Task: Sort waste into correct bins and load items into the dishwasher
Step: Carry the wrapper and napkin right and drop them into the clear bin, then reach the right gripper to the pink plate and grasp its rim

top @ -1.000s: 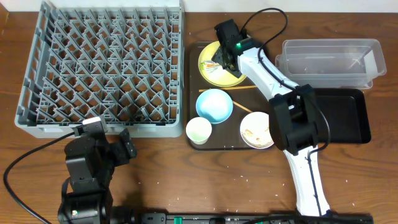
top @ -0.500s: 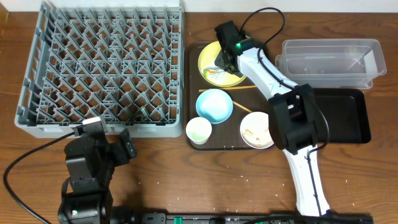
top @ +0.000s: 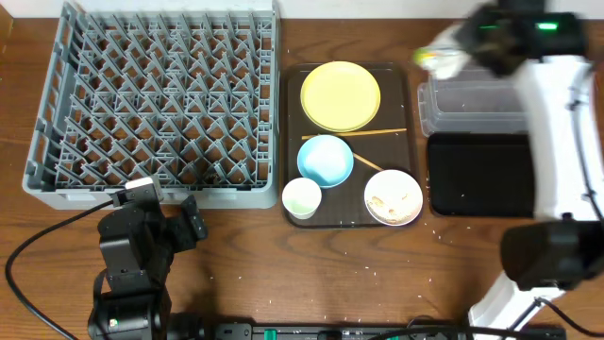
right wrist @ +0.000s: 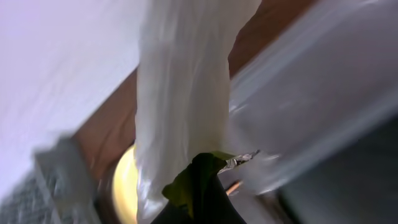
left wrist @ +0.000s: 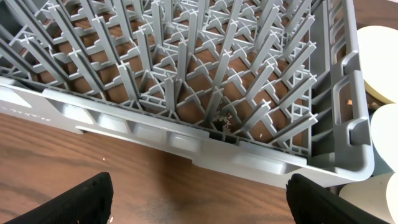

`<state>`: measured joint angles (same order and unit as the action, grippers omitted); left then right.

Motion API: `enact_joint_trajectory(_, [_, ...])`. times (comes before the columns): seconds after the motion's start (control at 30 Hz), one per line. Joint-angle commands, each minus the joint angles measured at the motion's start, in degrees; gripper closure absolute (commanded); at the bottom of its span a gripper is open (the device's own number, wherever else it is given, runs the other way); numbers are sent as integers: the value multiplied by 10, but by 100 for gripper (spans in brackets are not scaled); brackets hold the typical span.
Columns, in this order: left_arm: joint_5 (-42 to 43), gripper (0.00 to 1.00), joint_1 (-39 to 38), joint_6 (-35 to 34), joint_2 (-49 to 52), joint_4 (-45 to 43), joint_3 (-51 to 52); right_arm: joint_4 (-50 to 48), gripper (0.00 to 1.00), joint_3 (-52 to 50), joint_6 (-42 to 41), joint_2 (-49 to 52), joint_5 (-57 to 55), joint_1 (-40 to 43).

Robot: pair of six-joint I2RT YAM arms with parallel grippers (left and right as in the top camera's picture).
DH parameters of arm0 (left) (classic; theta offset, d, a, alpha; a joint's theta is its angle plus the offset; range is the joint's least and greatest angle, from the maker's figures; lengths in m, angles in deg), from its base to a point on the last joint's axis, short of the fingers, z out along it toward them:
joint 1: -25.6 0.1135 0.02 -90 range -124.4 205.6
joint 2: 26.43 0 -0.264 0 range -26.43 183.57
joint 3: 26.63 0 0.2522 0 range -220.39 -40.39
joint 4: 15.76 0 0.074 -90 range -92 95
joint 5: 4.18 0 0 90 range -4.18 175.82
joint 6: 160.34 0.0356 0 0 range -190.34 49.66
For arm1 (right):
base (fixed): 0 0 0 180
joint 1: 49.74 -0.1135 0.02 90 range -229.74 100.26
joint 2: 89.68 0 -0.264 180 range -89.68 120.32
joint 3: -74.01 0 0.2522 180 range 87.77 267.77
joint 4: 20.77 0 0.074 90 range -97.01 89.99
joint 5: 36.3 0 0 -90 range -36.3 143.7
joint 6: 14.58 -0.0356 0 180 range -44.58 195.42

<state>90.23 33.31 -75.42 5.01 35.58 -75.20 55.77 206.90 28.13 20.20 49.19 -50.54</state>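
Observation:
My right gripper [top: 464, 45] hangs blurred above the left end of the clear tub [top: 491, 102], shut on the green-and-yellow wrapper [right wrist: 194, 177] with the white napkin [right wrist: 180, 87] bunched against it. The black tray bin [top: 477, 175] lies just in front of the tub. On the brown tray, the yellow plate [top: 340, 95] is bare, with the blue bowl [top: 326, 161], white cup [top: 302, 198] and white bowl [top: 393, 196] holding rice scraps nearby. Two chopsticks [top: 357, 134] lie between them. My left gripper [left wrist: 202, 200] stands open over bare table before the grey dish rack [top: 156, 99].
The brown serving tray [top: 293, 113] sits between the rack and the bins. Rice grains are scattered on the table near its front edge. The left arm's base and cable occupy the front left corner. The right arm's white links reach over the black tray's right side.
My right gripper shut on the wrapper and napkin on the yellow plate, lifted them and swung right to above the clear tub. The plate is now bare. The left arm has not moved.

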Motion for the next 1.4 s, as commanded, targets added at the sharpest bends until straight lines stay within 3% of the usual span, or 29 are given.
enact_joint_trajectory(0.0, [5, 10, -1, 3, -1, 2, -10, 22, 99, -24, -28, 37, 0, 46])
enact_joint_trajectory(0.23, [5, 10, -1, 3, -1, 2, -10, -72, 99, -150, -71, 41, 0, 109])
enact_joint_trajectory(0.27, [5, 10, -1, 3, -1, 2, -10, -91, 91, -164, -69, 41, 0, 109])
enact_joint_trajectory(0.33, [5, 10, -1, 3, -1, 2, -10, -125, 68, -187, -51, 41, 1, 109])
enact_joint_trajectory(0.37, [5, 10, -1, 3, -1, 2, -10, -135, 45, -191, -37, 41, 1, 109])
enact_joint_trajectory(0.43, [5, 10, -1, 3, -1, 2, -10, -146, 19, -188, -7, 41, 8, 109])
enact_joint_trajectory(0.5, [5, 10, -1, 3, -1, 2, -10, -148, 14, -170, 37, 39, 25, 109])
enact_joint_trajectory(0.63, [5, 10, -1, 3, -1, 2, -10, -118, 12, -111, 133, 24, 82, 109])
enact_joint_trajectory(0.8, [5, 10, -1, 3, -1, 2, -10, 13, 8, -27, 212, -14, 108, 102])
enact_joint_trajectory(1.1, [5, 9, -1, 3, -1, 2, -10, 254, 9, -35, 358, -48, 181, 6])
enact_joint_trajectory(1.2, [5, 10, -1, 3, -1, 2, -10, 276, 14, -74, 358, -49, 180, -48])
enact_joint_trajectory(1.37, [5, 9, -1, 3, -1, 2, -10, 215, 19, -166, 353, -49, 145, -153])
